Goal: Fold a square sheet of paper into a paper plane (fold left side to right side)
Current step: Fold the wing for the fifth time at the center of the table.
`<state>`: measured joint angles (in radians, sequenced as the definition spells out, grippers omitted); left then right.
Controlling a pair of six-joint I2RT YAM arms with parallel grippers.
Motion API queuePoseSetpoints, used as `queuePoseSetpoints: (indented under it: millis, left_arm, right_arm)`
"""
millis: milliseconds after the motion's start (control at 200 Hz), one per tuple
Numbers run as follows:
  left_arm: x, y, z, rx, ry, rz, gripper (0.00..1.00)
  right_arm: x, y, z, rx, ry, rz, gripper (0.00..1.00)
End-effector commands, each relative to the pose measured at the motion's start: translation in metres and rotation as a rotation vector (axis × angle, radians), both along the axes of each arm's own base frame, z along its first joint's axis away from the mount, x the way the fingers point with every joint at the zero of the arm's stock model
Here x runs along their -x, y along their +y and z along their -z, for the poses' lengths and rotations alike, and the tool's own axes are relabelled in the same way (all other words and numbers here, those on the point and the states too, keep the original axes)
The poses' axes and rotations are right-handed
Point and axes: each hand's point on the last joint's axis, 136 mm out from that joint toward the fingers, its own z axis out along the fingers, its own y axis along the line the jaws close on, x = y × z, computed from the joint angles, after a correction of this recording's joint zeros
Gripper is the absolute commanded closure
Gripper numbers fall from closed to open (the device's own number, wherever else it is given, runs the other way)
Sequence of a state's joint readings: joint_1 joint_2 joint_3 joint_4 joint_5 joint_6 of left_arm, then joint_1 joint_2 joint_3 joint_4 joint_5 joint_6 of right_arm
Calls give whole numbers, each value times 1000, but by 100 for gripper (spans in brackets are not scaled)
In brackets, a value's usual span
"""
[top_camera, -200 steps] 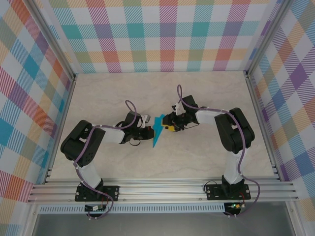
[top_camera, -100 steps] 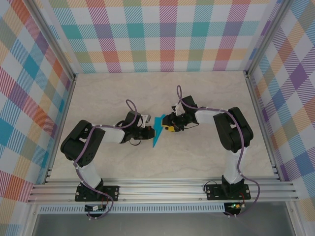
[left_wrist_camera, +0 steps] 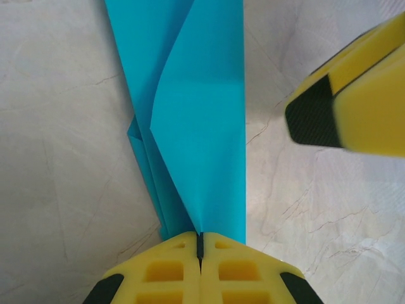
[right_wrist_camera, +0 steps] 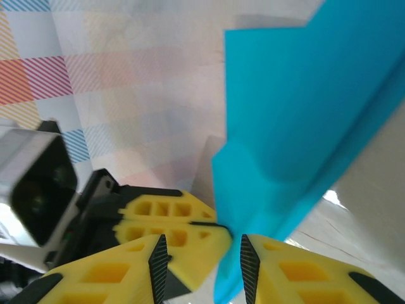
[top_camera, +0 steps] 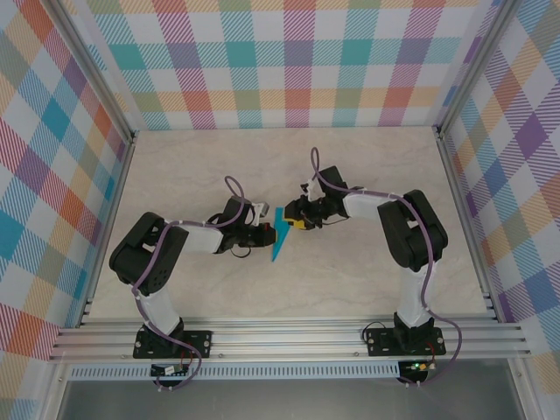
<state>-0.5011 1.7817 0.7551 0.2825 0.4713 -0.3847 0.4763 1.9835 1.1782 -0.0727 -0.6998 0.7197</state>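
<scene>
Plaid walls (top_camera: pixel 297 61) in pastel checks box in a pale marbled counter (top_camera: pixel 367 289), and both arms are reaching in to meet at its middle. Right there, from above, sits the paper plane (top_camera: pixel 278 234), a narrow cyan dart with its sharp tip aimed toward the near edge and its broad end away.

Over to the left gripper (top_camera: pixel 267 233), coming in from the left side of the dart. On the left wrist camera, the left gripper (left_wrist_camera: pixel 199 244) has its yellow jaws pressed tight together, no gap at all, and the paper plane (left_wrist_camera: pixel 202 126) runs straight out of the seam between them. That is a firm pinch on the paper. Layered folds show, with a straight crisp edge down one side.

At the upper right of that same view, one yellow-and-black finger of the right gripper (left_wrist_camera: pixel 342 107) hangs just beside the paper's straight edge, not touching it.

From above, the right gripper (top_camera: pixel 294 219) sits at the dart's far end. On its wrist camera, the right gripper (right_wrist_camera: pixel 202 248) has its jaws parted with a clear gap, and an edge of the paper plane (right_wrist_camera: pixel 297 107) dips into that gap and rises above. Just behind, the left gripper (right_wrist_camera: pixel 190 223) shows its closed yellow jaws.
</scene>
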Motion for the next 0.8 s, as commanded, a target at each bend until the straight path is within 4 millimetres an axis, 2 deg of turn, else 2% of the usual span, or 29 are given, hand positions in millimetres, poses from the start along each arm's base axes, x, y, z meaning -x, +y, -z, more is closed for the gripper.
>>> queuePoseSetpoints:
  millis: [0,395,795]
  left_arm:
    - [-4,2,4,-13,6,6,100]
    - [-4,3,9,-27,15,1,100]
    - [-4,5,13,-39,22,1,100]
  right_arm:
    - [-9,9,-1,-9,-3,7,63]
    - [-12,24,10,25,11,-20,63]
    - [-9,17,29,109,29,-29,63]
